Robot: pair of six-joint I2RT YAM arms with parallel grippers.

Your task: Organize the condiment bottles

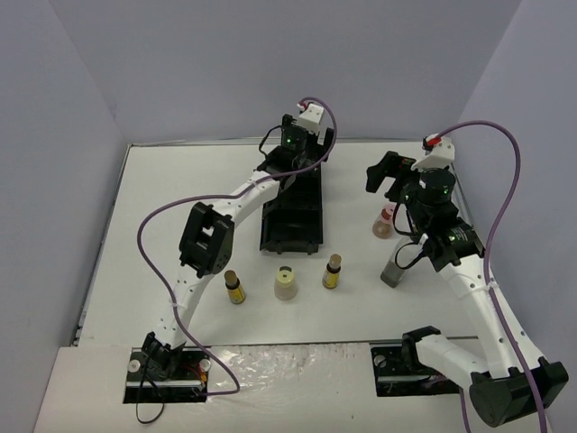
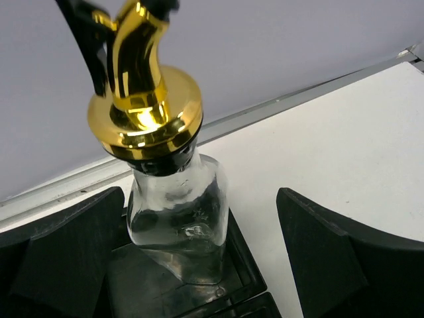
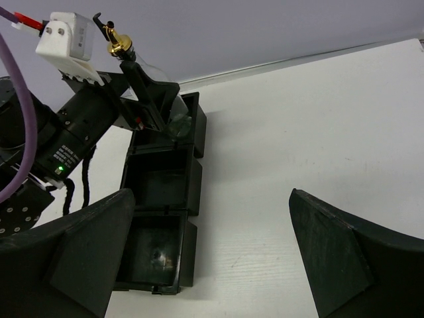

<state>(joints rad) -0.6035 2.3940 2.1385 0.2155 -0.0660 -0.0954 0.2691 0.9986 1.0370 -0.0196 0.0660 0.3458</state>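
Note:
A tall clear bottle with a gold pourer top [image 2: 175, 212] stands slightly tilted in the far compartment of the black tray [image 2: 142, 288]. My left gripper [image 2: 199, 265] is open around it, and the bottle is close to the left finger [image 2: 66, 258]. The same bottle shows in the right wrist view [image 3: 175, 120]. My right gripper [image 3: 212, 258] is open and empty above bare table, right of the tray [image 3: 192, 192]. In the top view the left gripper [image 1: 302, 149] is at the tray's far end and the right gripper [image 1: 385, 178] is to its right. Two amber bottles [image 1: 235, 289] [image 1: 333, 271], a cream one [image 1: 286, 284] and a pink-capped one [image 1: 385, 221] stand on the table.
A greyish clear bottle [image 1: 394, 269] stands partly hidden beside the right arm. The tray's [image 1: 293, 244] two nearer compartments hold nothing. A purple cable loops over each arm. Grey walls close the table at the back and sides.

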